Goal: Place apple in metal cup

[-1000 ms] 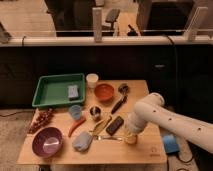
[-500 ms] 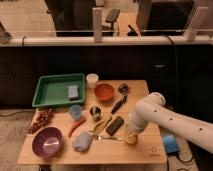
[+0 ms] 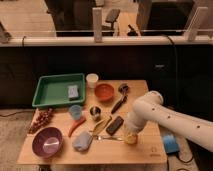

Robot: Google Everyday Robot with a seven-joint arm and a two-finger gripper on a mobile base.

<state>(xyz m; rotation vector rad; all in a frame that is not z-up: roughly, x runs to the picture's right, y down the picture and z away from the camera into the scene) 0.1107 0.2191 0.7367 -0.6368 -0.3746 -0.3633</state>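
The apple (image 3: 131, 139), small, round and orange-yellow, lies on the wooden table (image 3: 145, 152) near the front right. My gripper (image 3: 131, 131) is at the end of the white arm (image 3: 165, 117), which reaches in from the right. It hangs directly over the apple, at or touching its top. The metal cup (image 3: 95, 111), short and silvery with a dark inside, stands upright near the table's middle, well left of the gripper and apart from it.
A pale blue cup (image 3: 75, 111), red-orange bowl (image 3: 104, 91), white cup (image 3: 92, 80) and green tray (image 3: 52, 92) stand behind and left. A black bar (image 3: 115, 125), red chili (image 3: 76, 126), grey cloth (image 3: 82, 142), purple bowl (image 3: 47, 141) and grapes (image 3: 41, 120) lie in front.
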